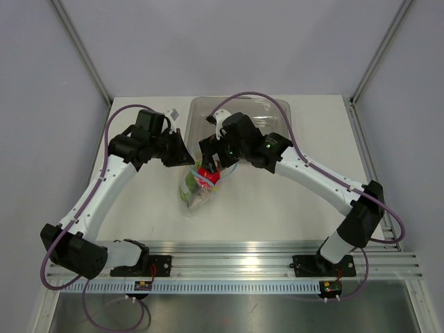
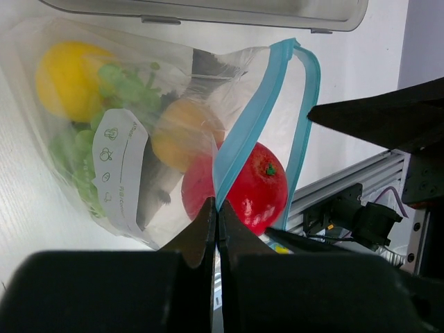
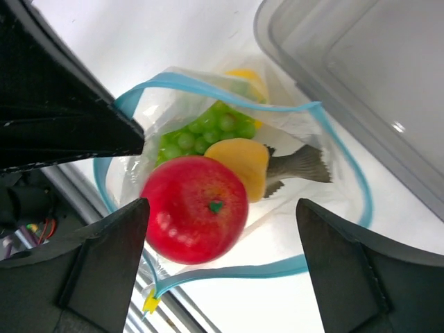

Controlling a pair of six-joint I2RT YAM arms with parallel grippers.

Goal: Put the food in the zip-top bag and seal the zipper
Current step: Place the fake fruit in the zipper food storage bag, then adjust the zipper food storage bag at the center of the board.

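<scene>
white bench (image 1: 277,201) carries it all: at left the left hand (image 2: 216,208) is clamped tight on the thin teal-blue zipper strip (image 2: 243,132) of the small clear crinkly zip-top bag (image 1: 196,193), which lies near a rigid grey-clear rectangular tray (image 1: 274,114). a yellow round toy fruit (image 2: 66,76), green grape bunch (image 2: 76,159) and orange round toy fruit (image 2: 184,132) lie inside, with a red round toy fruit (image 3: 194,218) at the gaping mouth. the right hand (image 3: 220,202) hangs over it, spread wide, gripping nothing.

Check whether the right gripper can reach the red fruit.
Probably yes: the right gripper is open over the red fruit, which sits uncovered in the open bag; the left gripper pinches the zipper.
</scene>
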